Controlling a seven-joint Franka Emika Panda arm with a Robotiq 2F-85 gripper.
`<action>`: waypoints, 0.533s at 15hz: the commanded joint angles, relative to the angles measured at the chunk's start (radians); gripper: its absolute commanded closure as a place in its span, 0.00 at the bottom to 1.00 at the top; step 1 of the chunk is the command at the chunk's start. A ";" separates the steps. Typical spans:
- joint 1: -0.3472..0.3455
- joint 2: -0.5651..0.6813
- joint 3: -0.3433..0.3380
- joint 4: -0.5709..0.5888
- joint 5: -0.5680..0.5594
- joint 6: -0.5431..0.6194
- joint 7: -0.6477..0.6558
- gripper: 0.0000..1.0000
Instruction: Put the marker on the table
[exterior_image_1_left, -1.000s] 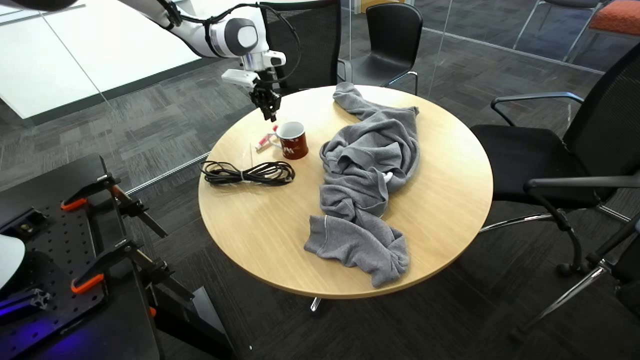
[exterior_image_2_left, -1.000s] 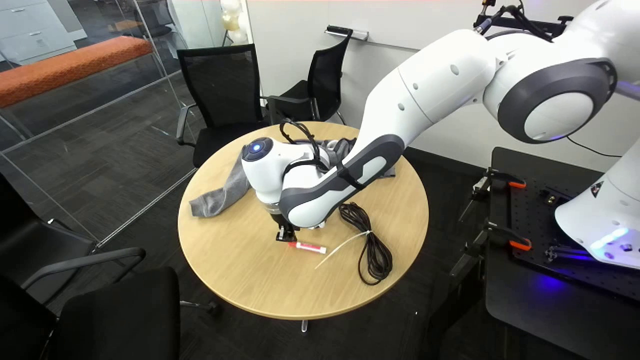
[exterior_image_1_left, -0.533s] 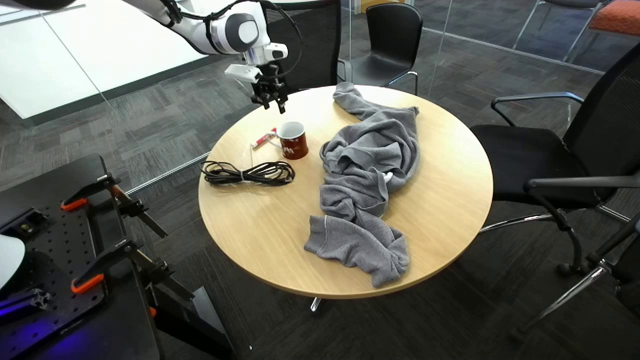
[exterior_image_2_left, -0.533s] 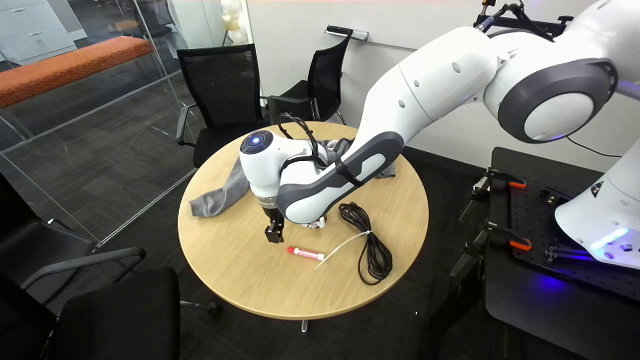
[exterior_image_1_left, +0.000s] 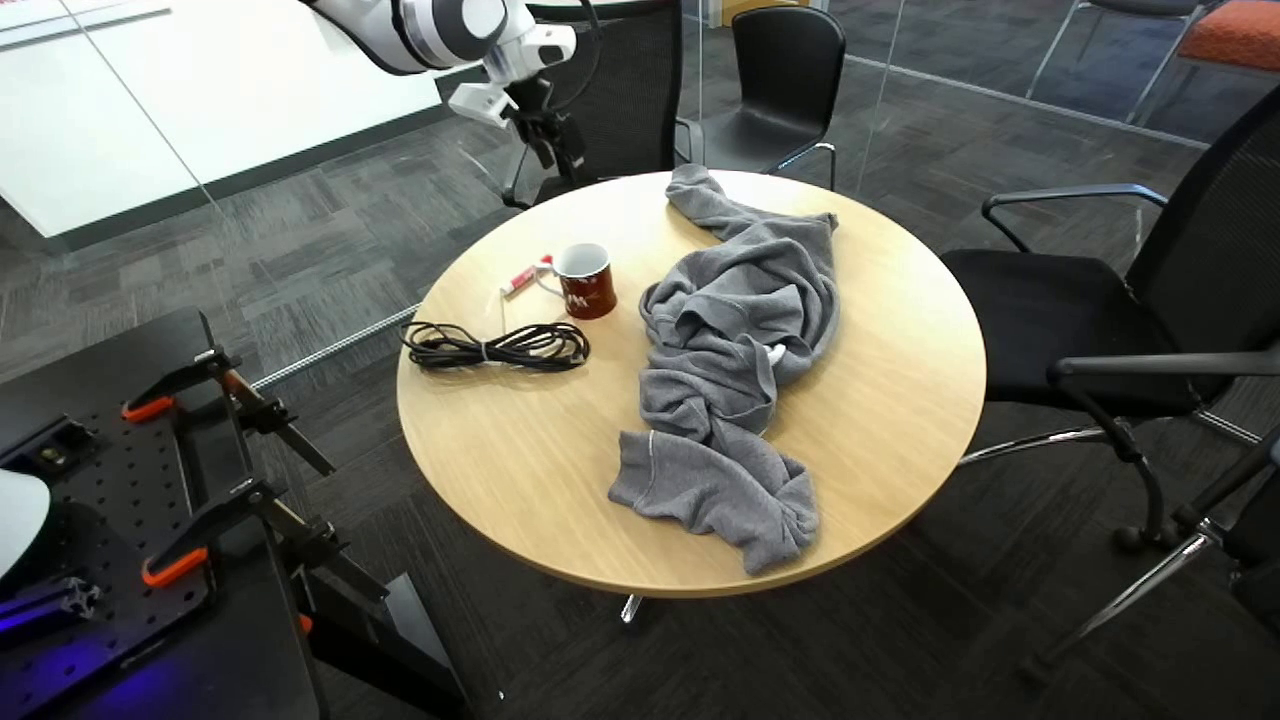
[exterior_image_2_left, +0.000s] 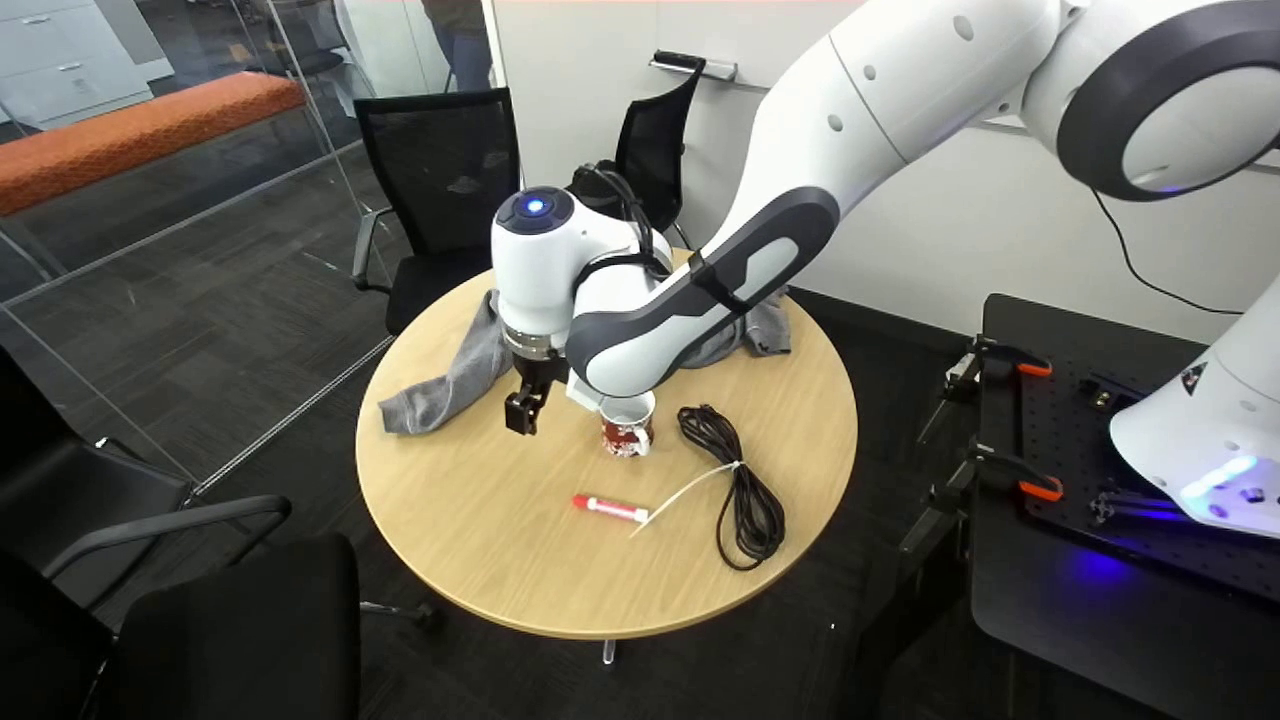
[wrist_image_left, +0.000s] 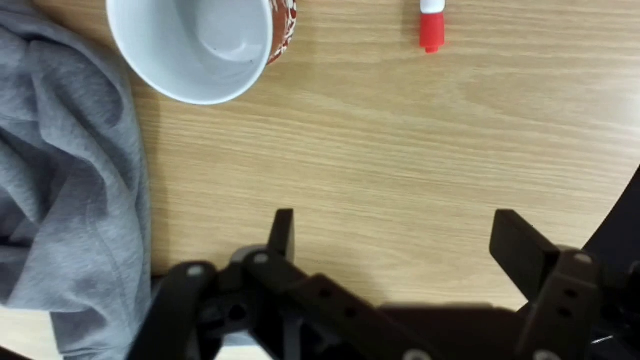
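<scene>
There is one round table (exterior_image_1_left: 880, 420), one marker (exterior_image_2_left: 612, 509), one mug (exterior_image_1_left: 586, 288), one sweatshirt (exterior_image_1_left: 740, 295) and one bundled cable (exterior_image_1_left: 510, 348) with one tie (exterior_image_2_left: 685, 491). One robot arm (exterior_image_2_left: 830, 140), one gripper (wrist_image_left: 397, 240) and two fingers (wrist_image_left: 520, 255) are in view. Two bar clamps (exterior_image_1_left: 205, 524) and one black worktable (exterior_image_2_left: 1050, 620) appear in both exterior views, as does one orange bench (exterior_image_2_left: 150, 135). In an exterior view at least four black chairs (exterior_image_2_left: 440, 180) can be counted, some of them only in part, and one person (exterior_image_2_left: 465, 45) is partly visible.
</scene>
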 joint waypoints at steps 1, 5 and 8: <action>0.033 -0.170 -0.041 -0.233 -0.018 0.082 0.088 0.00; 0.057 -0.289 -0.077 -0.405 -0.018 0.175 0.159 0.00; 0.082 -0.372 -0.112 -0.540 -0.019 0.264 0.203 0.00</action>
